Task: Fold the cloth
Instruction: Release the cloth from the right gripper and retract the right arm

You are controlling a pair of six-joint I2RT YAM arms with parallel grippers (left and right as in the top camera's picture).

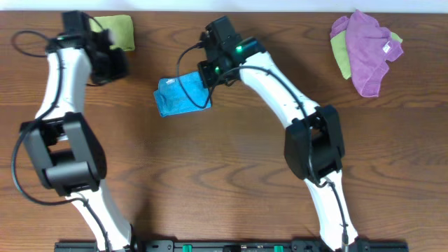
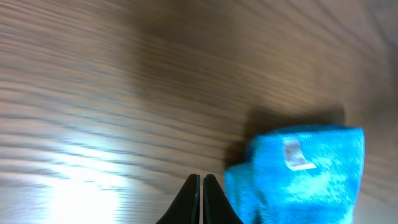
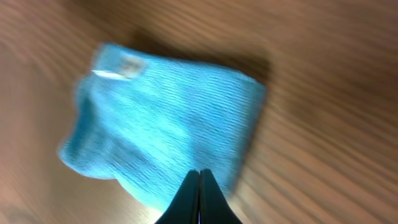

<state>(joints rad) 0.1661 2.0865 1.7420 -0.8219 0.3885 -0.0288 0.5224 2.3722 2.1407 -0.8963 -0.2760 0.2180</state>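
Right end effector (image 3: 199, 174) above cloth (image 1: 171, 101), purple cloth (image 1: 367, 49) well apart

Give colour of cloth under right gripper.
Sky blue; cloth shows best in right wrist view.

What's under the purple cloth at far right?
A lime-green cloth: its edge shows left of the purple cloth, a corner at upper right. The rest is covered, so its shape and anything else beneath cannot be seen.

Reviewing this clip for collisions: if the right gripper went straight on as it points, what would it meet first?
Probably the blue cloth, directly ahead of the shut right gripper; depth is unclear.
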